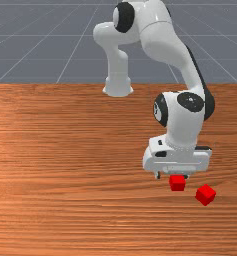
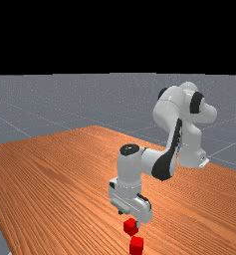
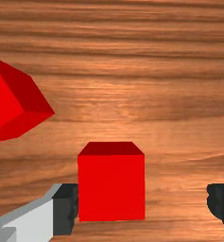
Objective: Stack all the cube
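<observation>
Red cube (image 1: 177,183) — jaws parted near it, arm (image 1: 185,122) arching downward.

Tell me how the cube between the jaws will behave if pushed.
The cube looks rigid, with crisp straight edges, so it probably won't squash. Its flat faces suggest sliding rather than rolling. About as wide as tall, it seems unlikely to tip.

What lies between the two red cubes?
Only the wooden table, seen in the front view between that view's left cube and its right cube.
</observation>
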